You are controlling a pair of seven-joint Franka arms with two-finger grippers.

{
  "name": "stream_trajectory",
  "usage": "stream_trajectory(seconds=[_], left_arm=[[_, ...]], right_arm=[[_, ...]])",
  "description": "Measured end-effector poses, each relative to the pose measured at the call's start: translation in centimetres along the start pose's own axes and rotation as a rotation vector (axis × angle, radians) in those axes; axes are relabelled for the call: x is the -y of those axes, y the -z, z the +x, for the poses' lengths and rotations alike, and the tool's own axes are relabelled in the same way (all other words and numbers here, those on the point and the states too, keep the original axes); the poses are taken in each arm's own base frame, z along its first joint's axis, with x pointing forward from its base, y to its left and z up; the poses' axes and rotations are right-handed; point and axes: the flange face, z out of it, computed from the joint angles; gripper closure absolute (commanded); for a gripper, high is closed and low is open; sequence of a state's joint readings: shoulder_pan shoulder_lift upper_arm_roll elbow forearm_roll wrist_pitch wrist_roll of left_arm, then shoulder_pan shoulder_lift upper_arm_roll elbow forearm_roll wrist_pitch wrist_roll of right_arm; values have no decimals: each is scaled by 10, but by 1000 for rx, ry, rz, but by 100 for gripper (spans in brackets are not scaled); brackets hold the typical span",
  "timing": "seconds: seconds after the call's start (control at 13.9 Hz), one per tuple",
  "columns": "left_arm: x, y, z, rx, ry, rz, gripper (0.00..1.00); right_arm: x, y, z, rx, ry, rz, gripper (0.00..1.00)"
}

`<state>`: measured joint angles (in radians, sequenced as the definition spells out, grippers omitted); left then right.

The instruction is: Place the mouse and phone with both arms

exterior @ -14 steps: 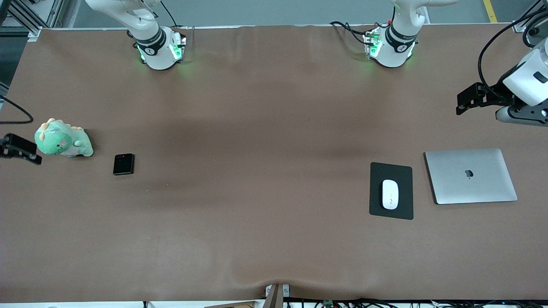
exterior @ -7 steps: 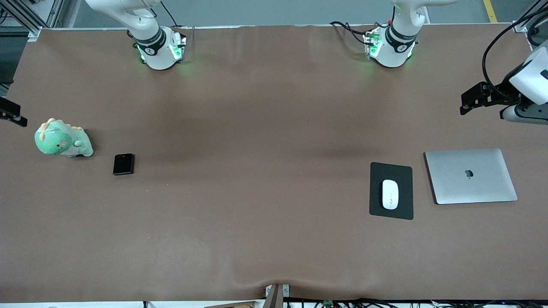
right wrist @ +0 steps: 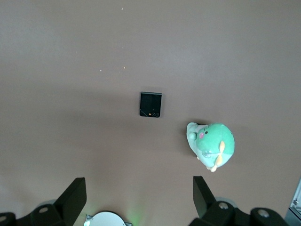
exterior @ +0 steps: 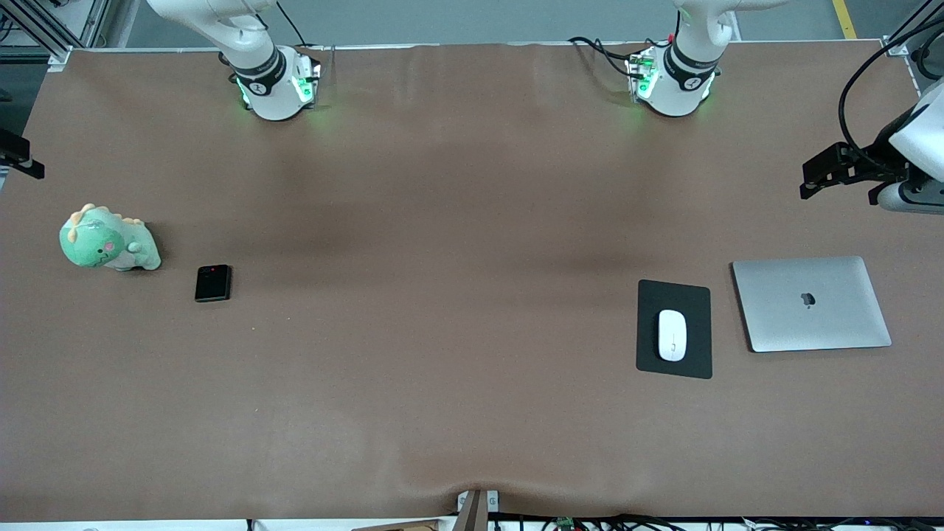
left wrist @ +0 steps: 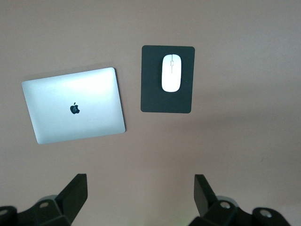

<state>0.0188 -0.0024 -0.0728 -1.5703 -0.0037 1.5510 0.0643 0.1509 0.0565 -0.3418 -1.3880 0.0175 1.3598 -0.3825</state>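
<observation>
we see the wide middle of the table [exterior: 457, 310] bare, so a gripper could pass there freely. toward the left arm's end the mouse [exterior: 672, 335] lies on a black pad [exterior: 693, 295], with a closed laptop [exterior: 811, 303] just beside the pad, leaving only a narrow strip between them. toward the right arm's end the phone [exterior: 212, 283] lies near a green plush toy [exterior: 107, 241], a small gap apart
</observation>
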Motion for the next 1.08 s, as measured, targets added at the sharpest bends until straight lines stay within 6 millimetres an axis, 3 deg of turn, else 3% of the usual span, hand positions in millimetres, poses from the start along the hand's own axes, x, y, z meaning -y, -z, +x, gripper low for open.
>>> stream_trajectory(seconds=[0.5, 1.08], left_arm=[[0, 0, 0, 0, 0, 0, 0], [1, 0, 0, 0, 1, 0, 0]], right_arm=[[24, -14, 2, 17, 53, -5, 0], [28, -30, -17, -25, 61, -11, 0]])
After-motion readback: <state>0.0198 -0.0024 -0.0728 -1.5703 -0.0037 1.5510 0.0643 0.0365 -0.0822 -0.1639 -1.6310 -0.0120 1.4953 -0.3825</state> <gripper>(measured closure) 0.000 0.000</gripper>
